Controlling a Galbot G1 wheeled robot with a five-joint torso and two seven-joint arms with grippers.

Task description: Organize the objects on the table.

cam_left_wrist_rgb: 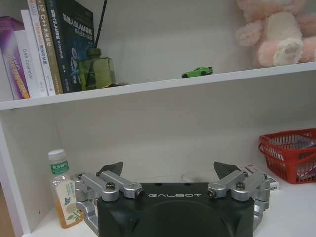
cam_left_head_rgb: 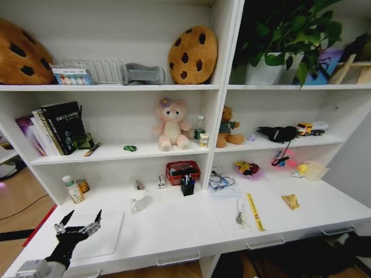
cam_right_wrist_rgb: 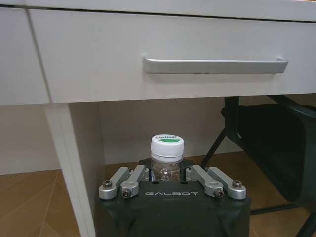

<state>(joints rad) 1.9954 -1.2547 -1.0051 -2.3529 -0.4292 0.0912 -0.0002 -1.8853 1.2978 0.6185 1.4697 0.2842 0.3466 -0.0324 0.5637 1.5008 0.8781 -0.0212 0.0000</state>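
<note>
The white table carries small clutter: a white cup, a black pen holder, a red basket, a yellow strip and a yellow packet. My left gripper hangs open over the table's near left corner, above a flat pale slab that looks like a closed laptop. In the left wrist view the left gripper is open and holds nothing. A tiny green toy car sits on the shelf above. My right gripper is below the table's drawer front, shut on a small white-capped bottle.
A drink bottle stands against the shelf wall beside the left gripper. Books and a pink plush bear sit on the shelf over the table. The drawer's metal handle is just above the right gripper, and a dark chair is beside it.
</note>
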